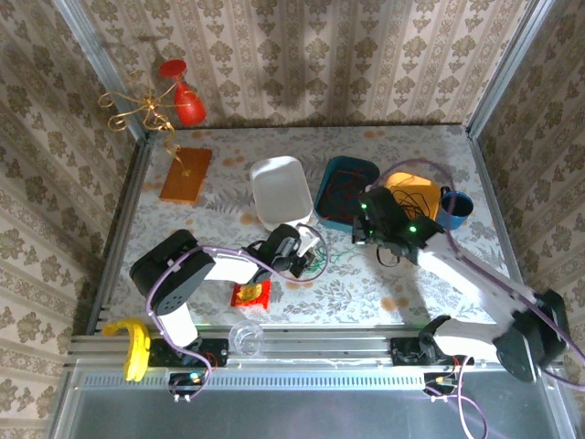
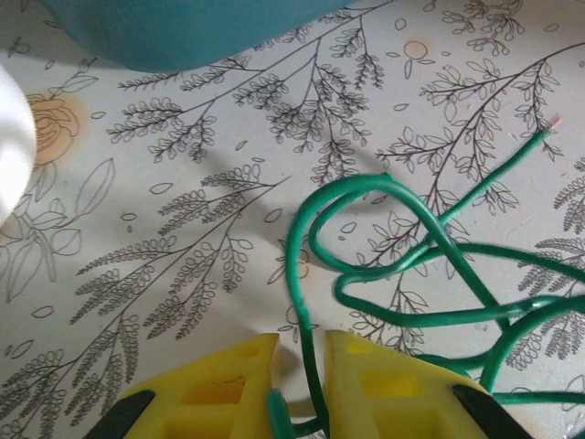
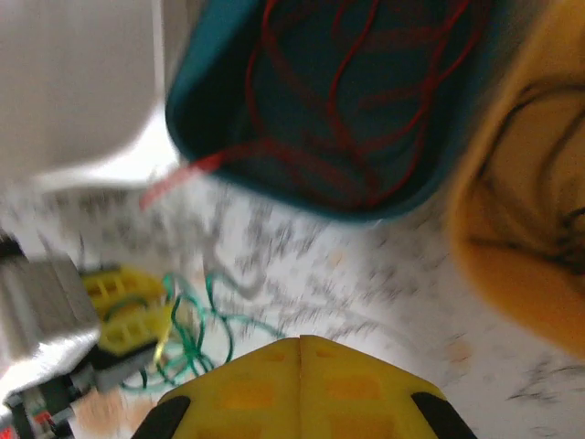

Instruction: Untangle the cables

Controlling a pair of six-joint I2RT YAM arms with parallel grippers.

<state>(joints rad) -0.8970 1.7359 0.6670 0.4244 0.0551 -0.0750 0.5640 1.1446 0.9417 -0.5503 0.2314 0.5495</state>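
The green cable (image 2: 293, 256) lies in tangled loops on the floral tabletop (image 2: 183, 183). One strand runs between the yellow fingers (image 2: 228, 384) of my left gripper (image 2: 302, 343), whose jaws stand a little apart, wider than the strand. From above, that gripper (image 1: 309, 249) sits mid-table over the green cable (image 1: 322, 262). The red cable (image 1: 345, 194) is coiled in a teal tray (image 1: 329, 174), one end (image 3: 183, 178) hanging over the rim. A black cable (image 1: 416, 197) lies in an orange bowl (image 1: 399, 180). My right gripper (image 3: 301, 340) is shut and empty, hovering just in front of the teal tray (image 3: 210, 137).
A white tray (image 1: 279, 187) stands left of the teal one, and a blue cup (image 1: 454, 208) is beside the bowl. A red packet (image 1: 249, 293), a clear cup (image 1: 245, 337) and a banana (image 1: 137, 346) lie near the front edge. An orange board (image 1: 186, 174) rests at back left.
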